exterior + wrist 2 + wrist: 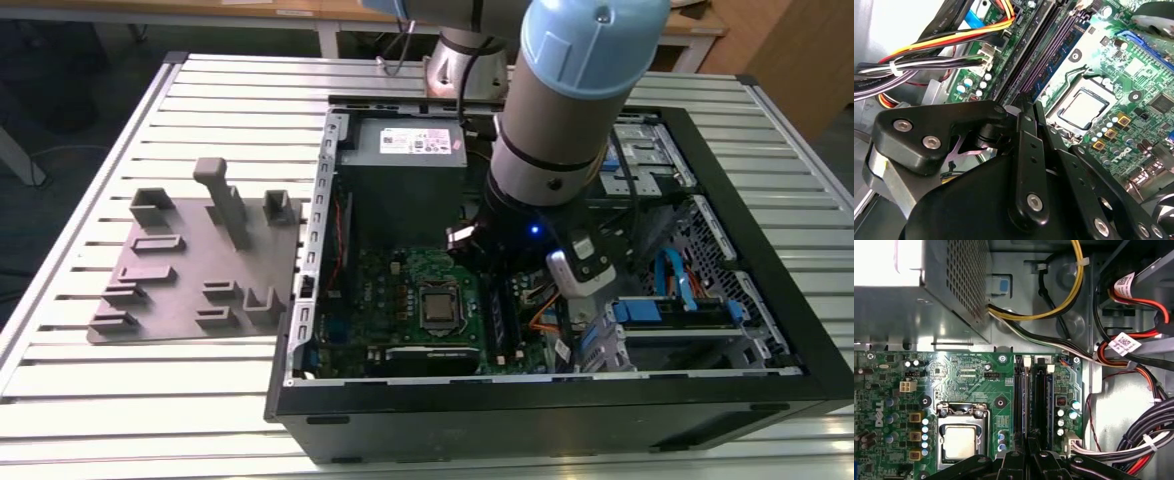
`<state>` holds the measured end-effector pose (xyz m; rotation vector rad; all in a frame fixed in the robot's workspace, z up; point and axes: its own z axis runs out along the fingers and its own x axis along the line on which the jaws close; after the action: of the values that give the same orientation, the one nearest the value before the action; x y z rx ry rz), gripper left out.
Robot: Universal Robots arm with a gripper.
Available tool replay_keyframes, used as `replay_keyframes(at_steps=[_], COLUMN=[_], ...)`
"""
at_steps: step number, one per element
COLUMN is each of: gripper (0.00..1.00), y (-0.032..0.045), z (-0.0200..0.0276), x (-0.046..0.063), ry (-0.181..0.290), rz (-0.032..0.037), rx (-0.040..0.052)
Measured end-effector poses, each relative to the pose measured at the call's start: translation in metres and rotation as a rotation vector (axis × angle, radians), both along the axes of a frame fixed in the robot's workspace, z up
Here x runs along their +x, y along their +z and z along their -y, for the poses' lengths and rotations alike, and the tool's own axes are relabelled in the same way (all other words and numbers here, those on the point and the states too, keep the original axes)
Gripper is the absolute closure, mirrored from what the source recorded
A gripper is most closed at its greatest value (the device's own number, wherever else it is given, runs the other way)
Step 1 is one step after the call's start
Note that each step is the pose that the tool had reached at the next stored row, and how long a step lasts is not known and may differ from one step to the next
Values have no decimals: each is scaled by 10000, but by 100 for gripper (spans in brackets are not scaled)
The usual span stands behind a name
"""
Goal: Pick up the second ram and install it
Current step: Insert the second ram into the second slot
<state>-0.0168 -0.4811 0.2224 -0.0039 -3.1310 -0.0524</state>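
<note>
My arm (561,120) reaches down into the open computer case, over the green motherboard (400,290). In both wrist views my gripper (1027,452) (1030,107) sits at one end of the long black memory slots, its two black fingers (1013,460) almost together. Between them runs the second ram (1025,400) (1046,52), a thin dark stick seen edge-on, in line with a slot. I cannot tell whether it is fully seated. Beside it, a blue-green stick (1069,45) with small chips stands in a neighbouring slot.
The processor socket (961,440) (1081,107) lies right beside the slots. The power supply (400,150) (929,290) fills the back of the case. Cable bundles (1134,430) (929,55) crowd the slots' other side. A grey fixture plate (187,260) lies on the table at the exterior view's left.
</note>
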Motion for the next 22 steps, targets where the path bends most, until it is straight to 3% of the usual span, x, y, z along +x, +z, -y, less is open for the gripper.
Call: replay_keyframes(at_steps=[14, 22], gripper=[86, 86], y=[-21, -5], z=[7, 8], x=[16, 17], ry=[0, 0], rz=[-1, 0], rx=[-155, -149])
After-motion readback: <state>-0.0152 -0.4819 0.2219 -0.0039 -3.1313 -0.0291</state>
